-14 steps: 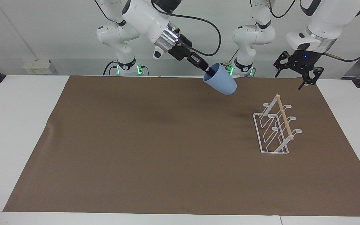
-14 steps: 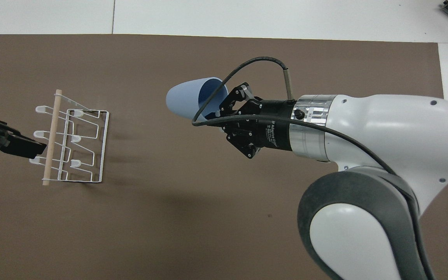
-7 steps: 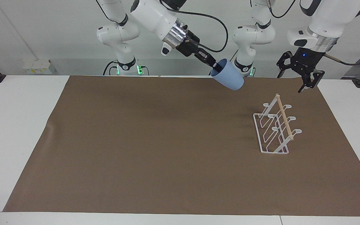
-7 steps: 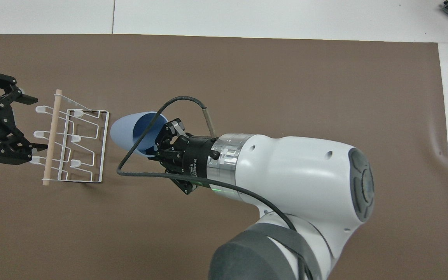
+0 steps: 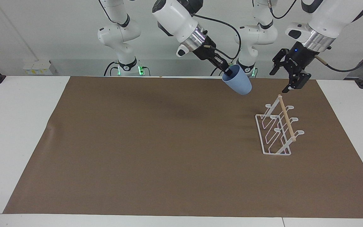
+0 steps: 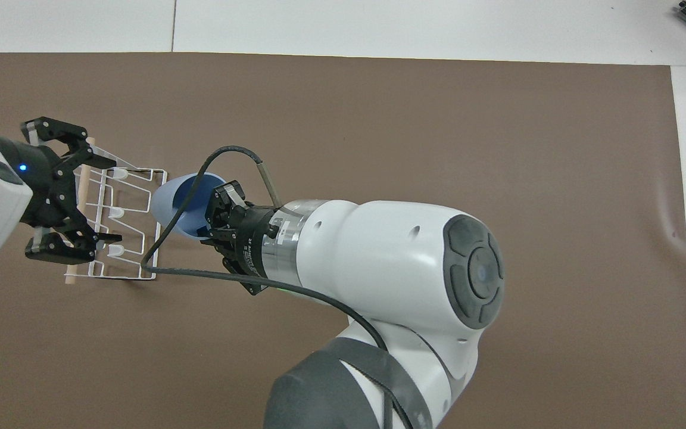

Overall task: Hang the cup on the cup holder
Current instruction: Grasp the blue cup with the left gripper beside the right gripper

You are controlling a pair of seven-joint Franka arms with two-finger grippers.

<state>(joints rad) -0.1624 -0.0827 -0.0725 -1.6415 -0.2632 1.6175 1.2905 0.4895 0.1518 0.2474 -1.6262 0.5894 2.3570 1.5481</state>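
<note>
The light-blue cup hangs tilted in the air, mouth toward the right arm, beside the cup holder on the side toward the right arm. My right gripper is shut on its rim, with one finger inside the cup. The cup holder is a white wire rack with a wooden dowel on top; it stands on the mat toward the left arm's end. My left gripper is open in the air over the middle of the holder. From overhead, the left gripper covers part of the cup holder, and the right gripper is at the cup's mouth.
A brown mat covers most of the white table. The mat has a small wrinkle toward the right arm's end. The right arm's black cable loops over the holder's edge in the overhead view.
The right arm has carried the cup toward the left arm's end, close to the holder. The left gripper has swung in over the holder, still open.
</note>
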